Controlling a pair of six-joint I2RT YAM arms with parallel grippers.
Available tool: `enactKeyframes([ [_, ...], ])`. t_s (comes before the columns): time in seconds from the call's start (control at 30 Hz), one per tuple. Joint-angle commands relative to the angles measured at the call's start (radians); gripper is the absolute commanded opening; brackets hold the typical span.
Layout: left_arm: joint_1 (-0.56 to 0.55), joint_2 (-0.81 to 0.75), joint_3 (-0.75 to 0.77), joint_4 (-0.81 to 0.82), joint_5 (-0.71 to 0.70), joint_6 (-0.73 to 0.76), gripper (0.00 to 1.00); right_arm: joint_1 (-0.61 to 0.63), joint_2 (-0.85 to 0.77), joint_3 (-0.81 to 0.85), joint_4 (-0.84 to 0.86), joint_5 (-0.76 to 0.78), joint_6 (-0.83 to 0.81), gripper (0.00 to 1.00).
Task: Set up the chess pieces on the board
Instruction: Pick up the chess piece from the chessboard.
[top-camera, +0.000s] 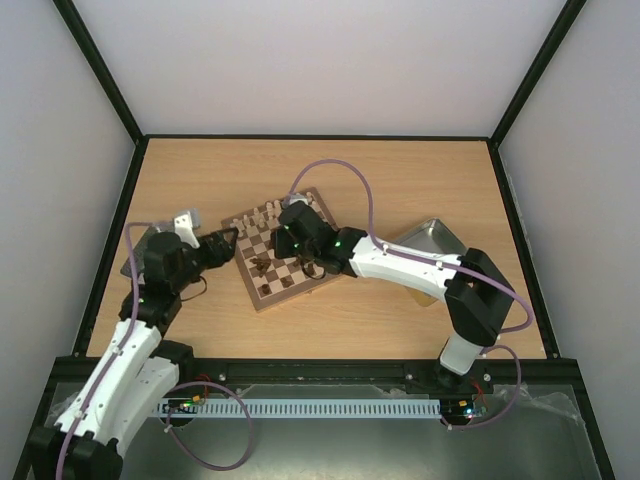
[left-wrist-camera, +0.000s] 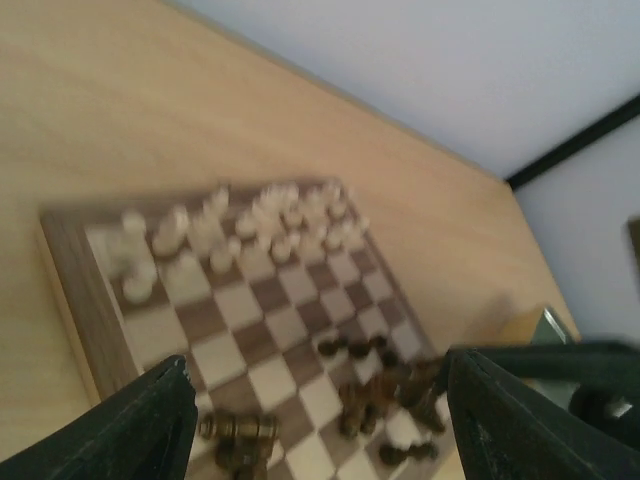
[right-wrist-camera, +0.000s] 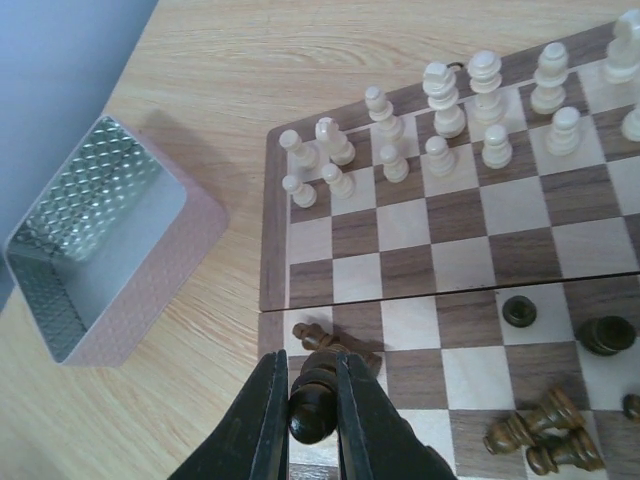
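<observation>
The board (top-camera: 300, 278) lies at the table's middle, also in the left wrist view (left-wrist-camera: 250, 340) and the right wrist view (right-wrist-camera: 450, 215). Cream pieces (top-camera: 265, 215) stand along its far rows (right-wrist-camera: 440, 110) (left-wrist-camera: 230, 235). Dark pieces (right-wrist-camera: 540, 435) lie scattered on the near half (left-wrist-camera: 385, 400). My right gripper (right-wrist-camera: 311, 366) is shut on a dark piece (right-wrist-camera: 313, 412) over the board's left edge, near a fallen dark piece (right-wrist-camera: 330, 340); in the top view it (top-camera: 264, 264) is over the dark cluster. My left gripper (left-wrist-camera: 315, 430) (top-camera: 226, 243) is open and empty at the board's left side.
A small open metal tin (right-wrist-camera: 95, 235) sits on the table left of the board (top-camera: 186, 221). A silver metal tray (top-camera: 432, 238) lies to the right, partly under the right arm. Black frame posts edge the table.
</observation>
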Motion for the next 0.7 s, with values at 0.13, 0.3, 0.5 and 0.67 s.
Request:
enactKeyframes([
  [0.13, -0.010, 0.092, -0.186, 0.292, 0.251, -0.162, 0.69, -0.111, 0.007, -0.081, 0.175, -0.353, 0.139, 0.11],
  [0.3, -0.102, 0.204, -0.195, 0.401, 0.253, -0.159, 0.72, -0.153, -0.003, -0.134, 0.312, -0.487, 0.241, 0.10],
  [0.5, -0.193, 0.368, -0.115, 0.384, 0.190, -0.100, 0.73, -0.166, -0.021, -0.144, 0.318, -0.529, 0.271, 0.10],
  [0.67, -0.199, 0.422, -0.086, 0.391, 0.198, -0.098, 0.64, -0.169, -0.040, -0.168, 0.311, -0.533, 0.282, 0.10],
])
